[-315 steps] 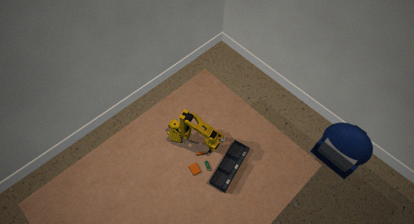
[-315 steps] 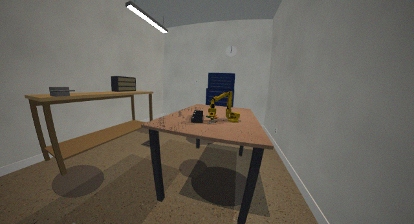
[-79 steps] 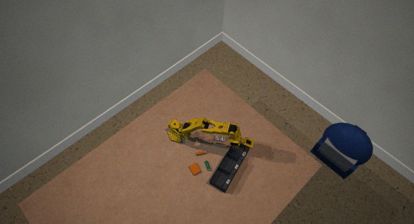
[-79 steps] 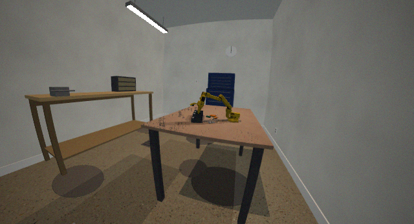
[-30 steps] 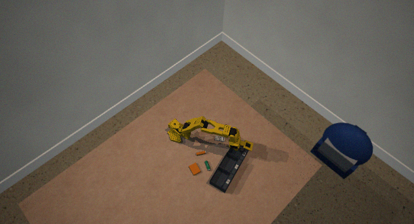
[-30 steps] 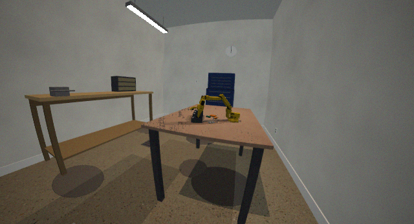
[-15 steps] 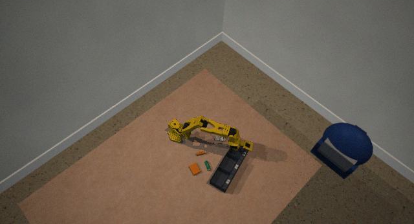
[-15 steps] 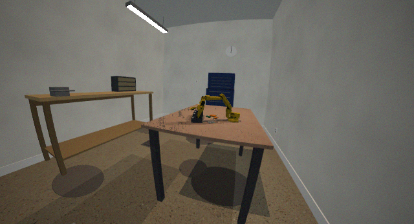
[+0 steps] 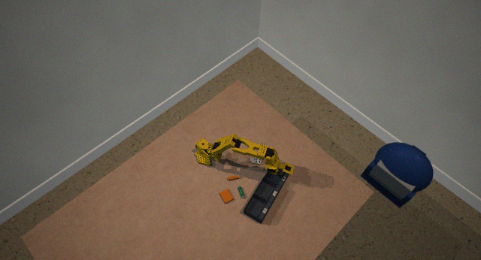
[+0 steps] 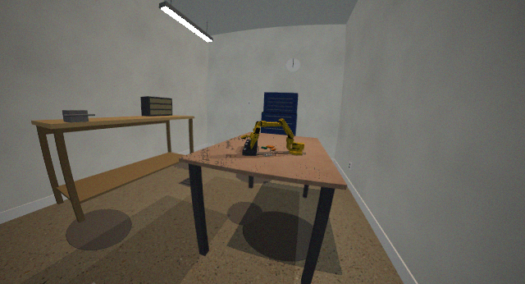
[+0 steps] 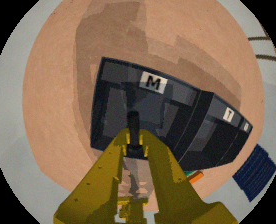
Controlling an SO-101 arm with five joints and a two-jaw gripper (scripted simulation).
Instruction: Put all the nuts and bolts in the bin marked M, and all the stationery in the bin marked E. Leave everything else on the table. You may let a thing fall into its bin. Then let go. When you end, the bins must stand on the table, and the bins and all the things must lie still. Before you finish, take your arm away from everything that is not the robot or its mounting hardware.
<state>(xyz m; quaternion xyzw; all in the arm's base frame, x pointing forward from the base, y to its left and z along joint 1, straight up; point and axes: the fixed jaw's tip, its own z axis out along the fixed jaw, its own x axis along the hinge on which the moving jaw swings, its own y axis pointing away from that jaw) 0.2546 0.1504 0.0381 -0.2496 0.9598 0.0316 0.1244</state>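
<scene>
My gripper [image 9: 278, 172] [image 11: 135, 141] is shut on a slim black bolt [image 11: 133, 124], which sticks out past the fingertips. The gripper is over the bin marked M [image 11: 111, 73], above its near part. A bin marked T [image 11: 215, 120] adjoins it in the same black row [image 9: 259, 217] [image 10: 249, 149]. The third bin's label [image 11: 246, 127] is too small to read. A small orange bar [image 9: 233, 177], a green piece [image 9: 240, 192] and a flat orange block [image 9: 226, 196] lie beside the row. What lies inside the bins is unclear.
A pale thing with dark marks [image 9: 255, 161] lies under the forearm, partly hidden. The arm's yellow base [image 9: 203, 158] [image 10: 297, 149] stands on the table [image 9: 150, 185] [image 10: 287, 169]. A blue cabinet [image 10: 280, 109] stands beyond the table.
</scene>
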